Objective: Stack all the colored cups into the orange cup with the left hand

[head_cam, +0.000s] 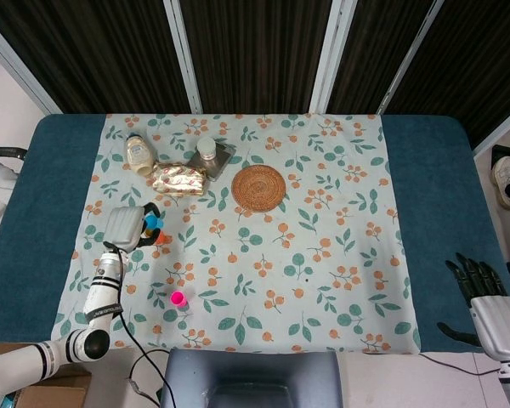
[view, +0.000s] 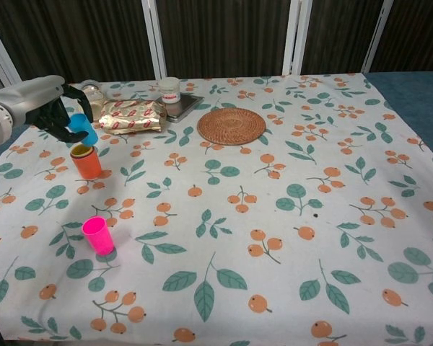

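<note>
The left hand (view: 47, 108) grips the blue cup (view: 81, 128) in the air, directly above the orange cup (view: 86, 161), which stands on the cloth (view: 289, 238) just under the fingers. In the chest view the blue cup hangs tilted, its bottom near the orange rim but seemingly not yet inside. To do the step well, the hand should probably square the blue cup upright over the mouth, lower it straight, and let go only once it seats, since a skewed drop could tip the orange cup.

The orange cup already shows a yellow rim (view: 81, 150) inside, which looks like a yellow cup nested in it; its depth cannot be told. The pink cup (view: 97, 234) stands upright and open nearer the robot than the hand, well apart from it, and looks empty. By this reckoning it is the one left to stack.

Beyond the hand, farther up the table, lie a tipped jar (head_cam: 139, 154), a foil packet (head_cam: 179, 179), a white-lidded jar (head_cam: 206, 149) on a dark tray, and a woven mat (head_cam: 258, 188); their contents cannot be made out.

The right hand (head_cam: 484, 293) rests far off at the table's other edge, fingers spread, holding nothing.
</note>
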You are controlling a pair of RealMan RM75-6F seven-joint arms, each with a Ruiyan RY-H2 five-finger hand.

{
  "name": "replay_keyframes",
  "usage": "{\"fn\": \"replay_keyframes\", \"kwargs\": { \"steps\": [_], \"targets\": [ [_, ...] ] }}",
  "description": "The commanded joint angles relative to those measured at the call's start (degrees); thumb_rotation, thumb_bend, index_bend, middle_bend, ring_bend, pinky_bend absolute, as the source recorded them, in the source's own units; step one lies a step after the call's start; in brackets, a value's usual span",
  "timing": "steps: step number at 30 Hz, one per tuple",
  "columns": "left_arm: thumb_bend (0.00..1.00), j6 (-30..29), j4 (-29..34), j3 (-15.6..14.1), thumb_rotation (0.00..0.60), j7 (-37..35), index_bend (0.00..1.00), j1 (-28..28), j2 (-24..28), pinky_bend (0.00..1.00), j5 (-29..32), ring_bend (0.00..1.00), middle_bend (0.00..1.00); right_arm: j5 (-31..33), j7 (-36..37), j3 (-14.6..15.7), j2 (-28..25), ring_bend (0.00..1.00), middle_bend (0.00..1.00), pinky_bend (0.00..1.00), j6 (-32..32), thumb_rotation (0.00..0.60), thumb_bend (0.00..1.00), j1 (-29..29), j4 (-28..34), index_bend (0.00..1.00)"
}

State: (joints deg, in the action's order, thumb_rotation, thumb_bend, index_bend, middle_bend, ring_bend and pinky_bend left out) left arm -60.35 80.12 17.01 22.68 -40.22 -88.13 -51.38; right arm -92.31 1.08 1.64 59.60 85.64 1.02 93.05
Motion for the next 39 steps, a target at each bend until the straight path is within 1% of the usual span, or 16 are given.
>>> {"fn": "replay_keyframes", "kwargs": {
  "steps": [1, 14, 15, 16, 17, 19, 21, 23, 26, 29, 30, 32, 34, 35, 36, 39],
  "targets": [
    [0.35, 0.19, -0.62, -0.43, 0.6, -0.31, 0.59, 0.21, 0.08, 1.0, 0.1, 1.0, 1.0, -0.06, -0.03, 0.06, 0.03, 0.0, 0.0, 0.0, -0.08, 0.6, 0.19, 0.03, 0.04, 0.0],
    [0.35, 1.52, -1.92, -1.99, 0.6, -1.55, 0.58, 0.41, -0.07, 1.0, -0.22, 1.0, 1.0, -0.17, 0.09, 0.14, 0.02, 0.0, 0.0, 0.0, -0.14, 0.6, 0.19, 0.05, 0.08, 0.0],
    [0.35, 1.58, -2.15, -2.2, 0.6, -1.45, 0.56, 0.37, -0.26, 1.0, -0.29, 1.0, 1.0, -0.2, 0.14, 0.14, 0.0, 0.0, 0.0, 0.0, -0.09, 0.6, 0.19, 0.04, 0.07, 0.0],
    [0.35, 1.65, -2.34, -2.33, 0.6, -1.4, 0.49, 0.35, -0.41, 1.0, -0.28, 1.0, 1.0, -0.2, 0.19, 0.13, 0.0, 0.0, 0.0, 0.0, -0.06, 0.6, 0.19, 0.03, 0.07, 0.0],
    [0.35, 1.81, -2.65, -2.44, 0.6, -1.36, 0.4, 0.3, -0.6, 1.0, -0.2, 1.0, 1.0, -0.2, 0.24, 0.12, 0.0, 0.0, 0.0, 0.0, -0.03, 0.6, 0.19, 0.03, 0.06, 0.0],
    [0.36, 1.92, -2.9, -2.63, 0.6, -1.28, 0.11, 0.25, -0.87, 1.0, -0.15, 1.0, 1.0, -0.21, 0.29, 0.13, -0.03, 0.0, 0.0, 0.0, -0.07, 0.6, 0.19, 0.04, 0.03, 0.0],
    [0.36, 1.7, -2.79, -2.57, 0.6, -1.75, 0.01, 0.3, -1.11, 1.0, -0.42, 1.0, 1.0, -0.26, 0.35, 0.17, -0.07, 0.0, 0.0, 0.0, -0.14, 0.6, 0.18, 0.07, 0.02, 0.0],
    [0.35, 1.15, -2.06, -2.49, 0.6, -2.81, 0.0, 0.54, -1.02, 1.0, -1.38, 1.0, 1.0, -0.31, 0.41, 0.2, -0.1, 0.0, 0.0, 0.0, -0.14, 0.6, 0.18, 0.08, 0.02, 0.0],
    [0.35, -0.21, 1.14, -3.13, 0.6, -3.54, 0.0, 1.29, 0.45, 1.0, -3.89, 1.0, 1.0, -0.42, 0.5, 0.24, -0.12, 0.0, 0.0, 0.0, -0.12, 0.6, 0.18, 0.09, 0.0, 0.0],
    [0.35, -1.3, 7.48, -4.13, 0.6, -4.84, 0.0, 2.77, 3.29, 1.0, -6.25, 1.0, 1.0, -0.69, 0.49, 0.44, -0.17, 0.0, 0.0, 0.0, -0.22, 0.6, 0.19, 0.11, 0.03, 0.0],
    [0.35, -1.85, 10.49, -4.98, 0.6, -5.42, 0.0, 3.62, 4.73, 1.0, -7.71, 1.0, 1.0, -0.83, 0.55, 0.53, -0.2, 0.0, 0.0, 0.0, -0.24, 0.6, 0.19, 0.11, 0.04, 0.0],
    [0.34, -3.81, 17.84, -8.05, 0.6, -7.05, 0.01, 6.41, 8.6, 1.0, -12.39, 1.0, 1.0, -1.18, 0.73, 0.72, -0.27, 0.0, 0.0, 0.0, -0.23, 0.6, 0.19, 0.12, 0.0, 0.0],
    [0.34, -5.16, 22.03, -10.95, 0.6, -8.27, 0.01, 8.59, 11.06, 1.0, -16.17, 1.0, 1.0, -1.4, 0.91, 0.86, -0.36, 0.0, 0.0, 0.0, -0.32, 0.6, 0.19, 0.16, -0.01, 0.0],
    [0.34, -5.91, 24.15, -13.04, 0.6, -8.87, 0.01, 9.99, 12.54, 1.0, -18.56, 1.0, 1.0, -1.57, 1.05, 0.95, -0.43, 0.0, 0.0, 0.0, -0.36, 0.6, 0.19, 0.19, -0.01, 0.0],
    [0.34, -6.23, 25.04, -14.03, 0.6, -9.29, 0.02, 10.66, 13.15, 1.0, -19.65, 1.0, 1.0, -1.66, 1.14, 1.0, -0.47, 0.0, 0.0, 0.0, -0.36, 0.6, 0.19, 0.2, 0.0, 0.0],
    [0.34, -7.33, 27.32, -18.79, 0.6, -11.53, 0.02, 13.68, 15.15, 1.0, -24.73, 1.0, 1.0, -2.39, 1.58, 1.4, -0.64, 0.0, 0.0, 0.0, -0.23, 0.6, 0.19, 0.16, -0.07, 0.0]
  ]
}}
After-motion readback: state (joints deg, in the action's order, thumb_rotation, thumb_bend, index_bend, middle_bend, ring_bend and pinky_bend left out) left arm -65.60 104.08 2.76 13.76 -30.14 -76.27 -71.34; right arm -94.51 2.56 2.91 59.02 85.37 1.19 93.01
